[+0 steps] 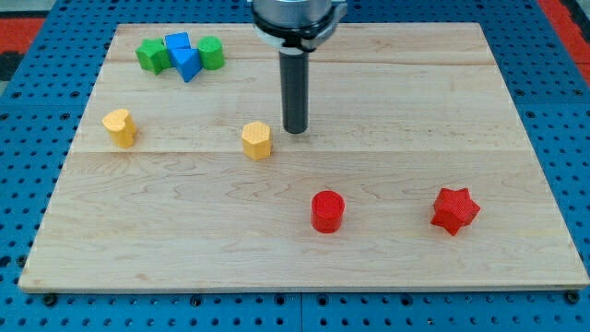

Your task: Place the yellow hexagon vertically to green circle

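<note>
Fingers do not show on this arm, so whether they are apart or together cannot be told; the arm ends in a straight dark rod whose tip (295,131) rests on the wooden tabletop (415,92) near the middle; the tip stands just beside the yellow hexagon (257,140), at about 2 o'clock from it, with a narrow strip of bare wood between them.

Seen from the yellow hexagon, the green circle (211,53) lies well apart at about 11 o'clock, close to the far edge of the tabletop; it is the 3 o'clock end of a tight cluster; a blue block (178,43) and a second blue block (188,65) crowd against its 9 o'clock side, and another green block (152,55), its shape hard to make out, closes the cluster at 9 o'clock.

Another yellow block (120,126), roughly heart-shaped, sits alone well off at 9 o'clock from the hexagon; a red cylinder (326,211) stands at about 5 o'clock from the tip; a red star (454,210) lies at 3 o'clock from that cylinder, well apart.
</note>
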Controlling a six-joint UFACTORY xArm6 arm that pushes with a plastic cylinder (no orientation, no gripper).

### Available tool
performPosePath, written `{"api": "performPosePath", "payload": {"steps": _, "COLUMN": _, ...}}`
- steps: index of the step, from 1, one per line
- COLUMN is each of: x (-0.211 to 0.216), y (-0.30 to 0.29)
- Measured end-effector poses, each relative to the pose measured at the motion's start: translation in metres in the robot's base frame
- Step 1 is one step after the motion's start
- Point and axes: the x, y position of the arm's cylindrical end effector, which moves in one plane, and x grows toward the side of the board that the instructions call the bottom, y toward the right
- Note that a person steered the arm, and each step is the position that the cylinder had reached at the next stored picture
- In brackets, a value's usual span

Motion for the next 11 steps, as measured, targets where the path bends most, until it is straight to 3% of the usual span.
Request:
{"api": "performPosePath", "payload": {"steps": 2, "x": 0.012, "y": -0.037}}
{"api": "performPosePath", "payload": {"steps": 9, "x": 0.059, "y": -0.038}}
{"api": "performPosePath", "payload": {"steps": 11, "x": 0.060, "y": -0.097}}
